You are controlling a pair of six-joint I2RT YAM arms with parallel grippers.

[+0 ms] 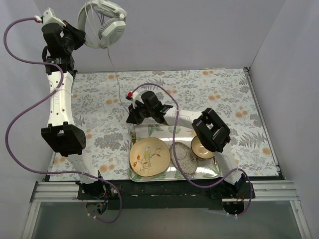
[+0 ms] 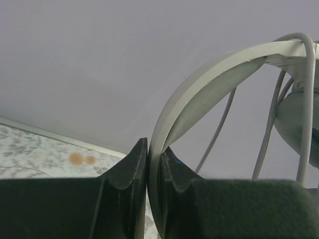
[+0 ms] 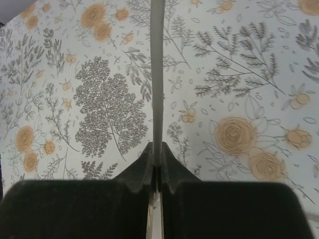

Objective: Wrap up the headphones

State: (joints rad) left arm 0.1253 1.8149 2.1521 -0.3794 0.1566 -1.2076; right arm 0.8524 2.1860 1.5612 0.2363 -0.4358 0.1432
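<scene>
The light grey headphones (image 1: 107, 25) hang high in the air at the back left, against the wall. My left gripper (image 1: 82, 37) is shut on their headband (image 2: 199, 84), which runs between its jaws in the left wrist view (image 2: 153, 149). Some cable strands (image 2: 271, 124) loop over the band and ear cup. The thin grey cable (image 1: 115, 74) drops from the headphones to the table. My right gripper (image 1: 132, 110) is shut on the cable low over the floral cloth; in the right wrist view the cable (image 3: 157, 74) runs straight up from its closed jaws (image 3: 156, 149).
A tray (image 1: 132, 174) at the near edge holds a yellow bird plate (image 1: 149, 155), a speckled grey oval dish (image 1: 183, 157) and a small bowl (image 1: 202, 147), just in front of the right forearm. Walls close the back and both sides.
</scene>
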